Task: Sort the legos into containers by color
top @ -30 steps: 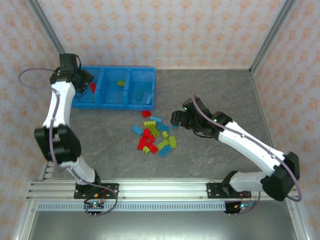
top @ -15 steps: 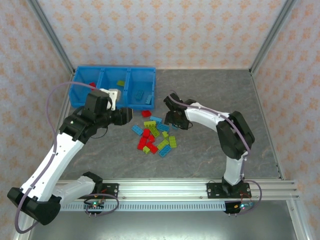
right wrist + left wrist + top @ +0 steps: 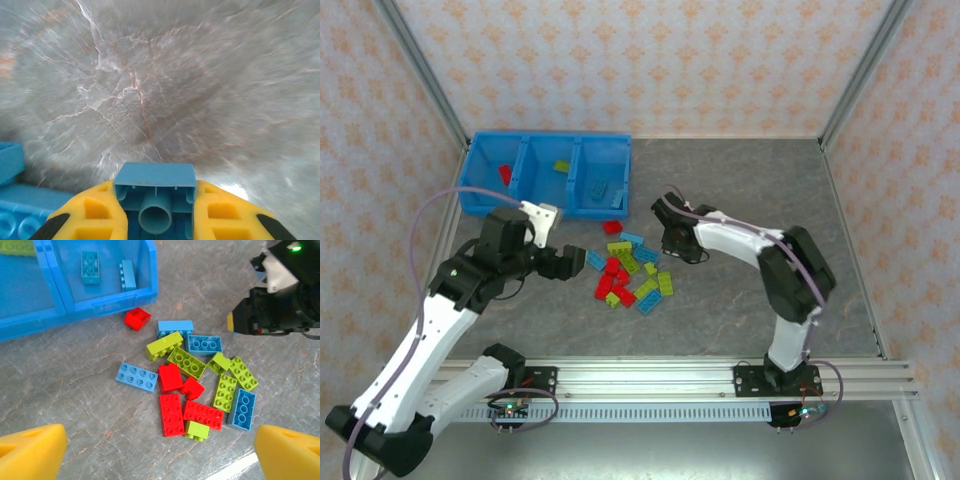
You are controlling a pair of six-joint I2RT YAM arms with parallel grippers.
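Note:
A loose pile of red, lime and light blue legos [image 3: 630, 275] lies mid-table, spread out below me in the left wrist view [image 3: 192, 390]. The blue three-compartment tray [image 3: 520, 205] stands at the back left. It holds a red brick [image 3: 505, 175] on the left, a lime brick [image 3: 562, 166] in the middle and two blue bricks [image 3: 90, 266] on the right. My left gripper [image 3: 565, 265] hovers open just left of the pile, with nothing between its yellow fingertips [image 3: 32, 447]. My right gripper [image 3: 672, 240], at the pile's upper right, is shut on a light blue brick [image 3: 155, 182].
One red brick [image 3: 137, 318] lies apart, just in front of the tray's right compartment. Bare grey tabletop stretches right of the right arm. Patterned walls and metal posts close in the back and sides. The right wrist [image 3: 280, 305] sits close above the pile's far side.
My left arm swung from the tray's left compartment down to the pile's left side. My right gripper came down at the pile's upper right edge.

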